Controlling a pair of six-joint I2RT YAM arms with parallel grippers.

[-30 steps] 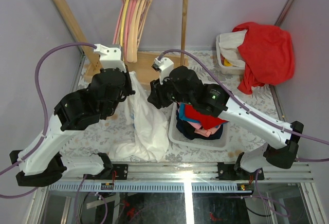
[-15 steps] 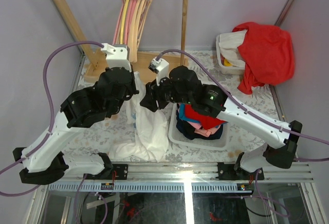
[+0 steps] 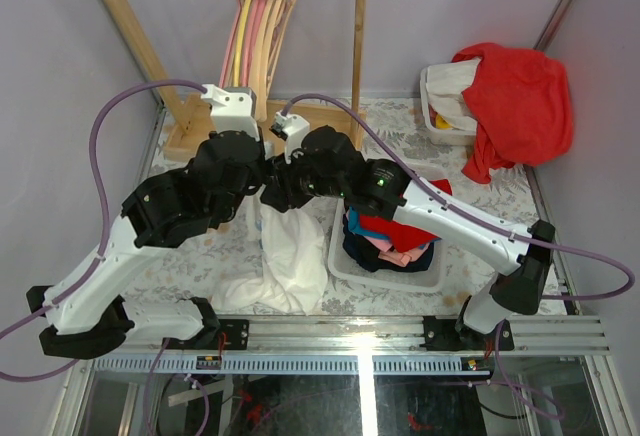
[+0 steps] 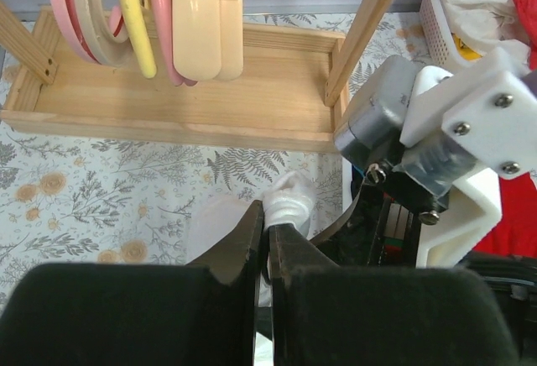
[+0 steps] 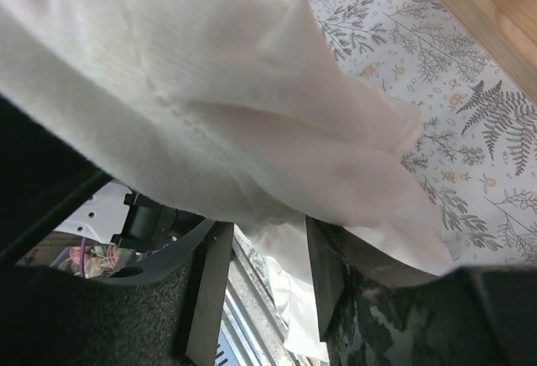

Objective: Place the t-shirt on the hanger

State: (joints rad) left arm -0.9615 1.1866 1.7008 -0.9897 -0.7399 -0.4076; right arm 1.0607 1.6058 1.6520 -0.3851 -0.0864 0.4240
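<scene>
The white t-shirt (image 3: 292, 251) hangs from my left gripper (image 3: 262, 174) down to the floral table, its lower part bunched near the front edge. In the left wrist view my left gripper (image 4: 268, 219) is shut on a pinched fold of the t-shirt (image 4: 289, 201). My right gripper (image 3: 276, 188) sits right beside it, open. In the right wrist view its jaws (image 5: 264, 244) stand apart under and around draped t-shirt cloth (image 5: 252, 122). The peach-beige hanger (image 4: 210, 22) hangs on the wooden rack, also in the top view (image 3: 278, 36).
The wooden rack (image 3: 355, 51) with its tray base (image 4: 168, 101) stands at the back, holding pink hangers (image 3: 252, 46) and a yellow hanger (image 4: 138, 22). A white bin (image 3: 340, 261) of red and navy clothes is right of the shirt. A red garment (image 3: 515, 101) drapes a basket back right.
Both wrists have moved toward each other. My right gripper has closed in on the held top of the shirt, which still hangs about as high as before.
</scene>
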